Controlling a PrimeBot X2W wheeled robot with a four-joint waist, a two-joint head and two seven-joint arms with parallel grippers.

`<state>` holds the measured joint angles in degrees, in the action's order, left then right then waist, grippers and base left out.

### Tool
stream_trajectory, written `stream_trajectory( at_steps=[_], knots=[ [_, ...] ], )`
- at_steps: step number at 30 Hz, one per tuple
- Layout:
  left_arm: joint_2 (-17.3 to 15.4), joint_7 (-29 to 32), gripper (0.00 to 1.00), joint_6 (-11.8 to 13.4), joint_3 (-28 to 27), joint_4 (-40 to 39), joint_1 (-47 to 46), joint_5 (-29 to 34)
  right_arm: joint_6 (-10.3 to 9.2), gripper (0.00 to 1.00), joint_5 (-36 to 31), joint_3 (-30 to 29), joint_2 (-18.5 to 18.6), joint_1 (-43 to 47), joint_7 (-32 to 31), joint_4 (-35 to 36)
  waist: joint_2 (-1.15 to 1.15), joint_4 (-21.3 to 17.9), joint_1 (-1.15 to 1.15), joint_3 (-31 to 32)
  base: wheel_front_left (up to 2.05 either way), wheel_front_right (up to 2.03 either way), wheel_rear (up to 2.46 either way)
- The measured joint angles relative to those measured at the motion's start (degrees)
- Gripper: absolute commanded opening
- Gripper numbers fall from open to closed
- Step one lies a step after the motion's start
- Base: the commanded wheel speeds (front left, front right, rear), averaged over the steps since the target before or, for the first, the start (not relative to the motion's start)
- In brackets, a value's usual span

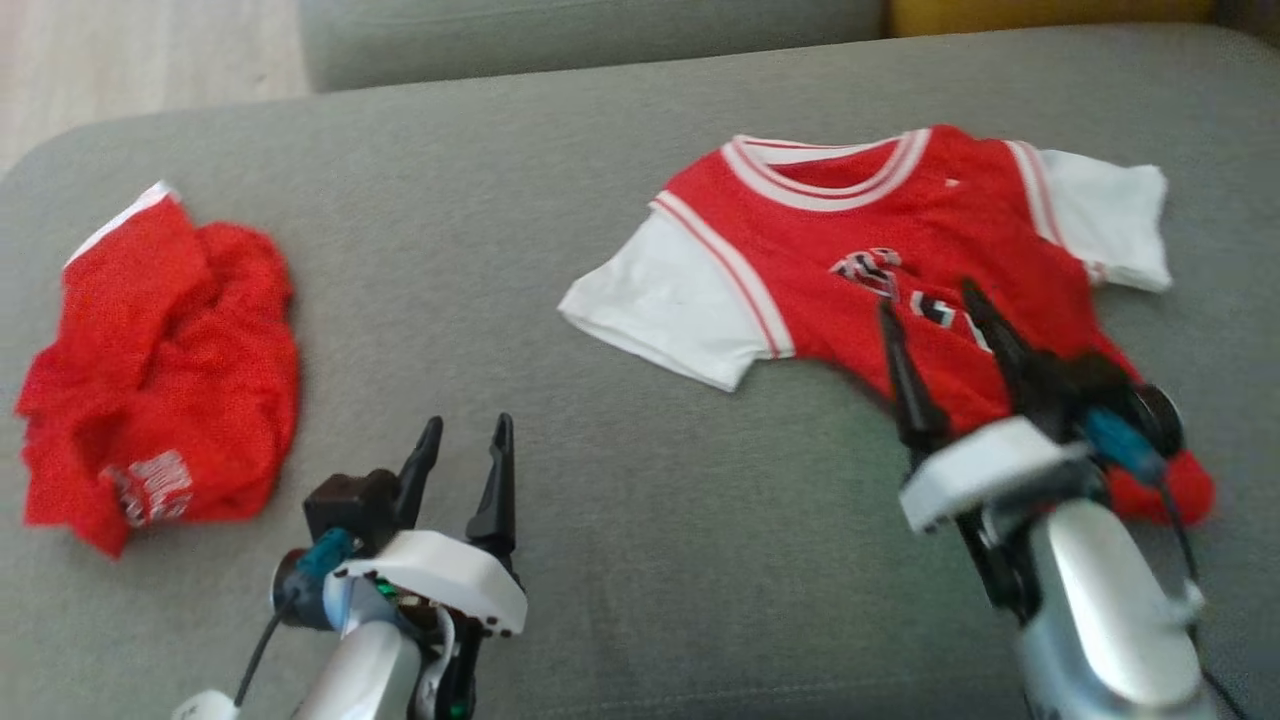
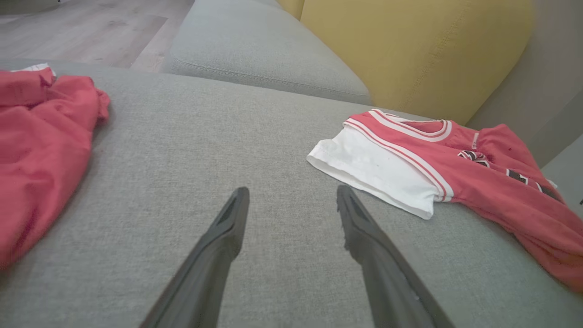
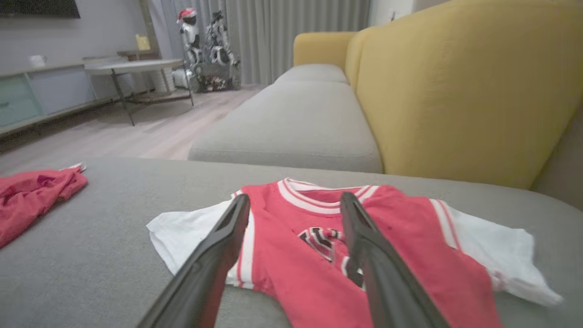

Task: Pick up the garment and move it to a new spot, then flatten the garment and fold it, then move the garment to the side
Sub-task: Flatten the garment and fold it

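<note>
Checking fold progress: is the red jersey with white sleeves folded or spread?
Spread, not folded: the jersey lies front up, both white sleeves out sideways, its lower part rumpled.

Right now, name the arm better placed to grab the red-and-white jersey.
Right: the right gripper hangs open over the jersey; the left gripper, also open, points at bare sofa cushion beside it.
</note>
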<state>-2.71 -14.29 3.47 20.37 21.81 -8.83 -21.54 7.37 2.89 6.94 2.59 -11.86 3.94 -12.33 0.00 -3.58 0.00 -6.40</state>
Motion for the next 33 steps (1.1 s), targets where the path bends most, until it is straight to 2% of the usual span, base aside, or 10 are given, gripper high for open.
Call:
stream_trajectory(
  at_steps=[5, 12, 20, 24, 28, 29, 30, 33],
  knots=[
    [0.0, 0.0, 1.00, 0.1, 1.7, 0.3, -1.0, -0.9, 0.00, 1.00, -0.2, 2.8, 0.3, -9.4, -6.9, -9.3, 0.00, 4.6, 0.00, -1.3, 0.00, 0.00, 0.00],
    [0.1, 0.0, 1.00, 0.1, 3.4, 0.5, -2.9, -2.6, 0.00, 1.00, 1.8, 0.0, 3.4, -22.4, -14.3, -25.6, 0.00, 12.3, 0.00, -3.7, 0.00, 0.00, 0.00],
    [0.1, 0.0, 1.00, 0.1, 5.0, 0.6, -3.3, -3.9, 0.00, 1.00, 4.1, -3.7, 6.2, -32.3, -18.6, -39.4, 0.00, 20.1, 0.00, -6.9, 0.00, 0.00, 0.00],
    [0.1, 0.0, 1.00, 0.1, 5.8, 0.5, -3.8, -4.7, 0.00, 1.00, 3.4, -5.1, 9.0, -36.4, -18.8, -44.0, 0.00, 22.7, 0.00, -9.0, 0.00, 0.00, 0.00],
    [0.2, 0.0, 1.00, 0.3, 6.7, 0.1, -4.8, -4.9, 0.00, 1.00, 3.3, -6.3, 9.4, -39.5, -19.1, -48.4, 0.00, 24.4, 0.01, -10.9, 0.00, 0.00, 0.00],
    [0.2, 0.0, 1.00, 0.3, 6.7, 0.0, -4.9, -4.9, 0.00, 0.46, 3.4, -6.3, 9.2, -39.9, -19.2, -49.4, 0.00, 24.7, 0.01, -11.2, 0.00, 0.00, 0.00],
    [0.2, 0.0, 1.00, 0.4, 6.8, 0.0, -4.9, -5.4, 0.00, 0.00, 3.8, -5.7, 8.9, -40.6, -19.1, -50.3, 0.00, 25.2, 0.00, -11.7, 0.00, 0.00, 0.00],
    [0.2, 0.0, 1.00, 0.6, 6.9, 0.0, -5.0, -5.5, 0.00, 0.00, 5.3, -4.4, 8.6, -42.0, -17.5, -51.1, 0.00, 25.4, 0.01, -11.9, 0.00, 0.00, 0.00]
  ],
)
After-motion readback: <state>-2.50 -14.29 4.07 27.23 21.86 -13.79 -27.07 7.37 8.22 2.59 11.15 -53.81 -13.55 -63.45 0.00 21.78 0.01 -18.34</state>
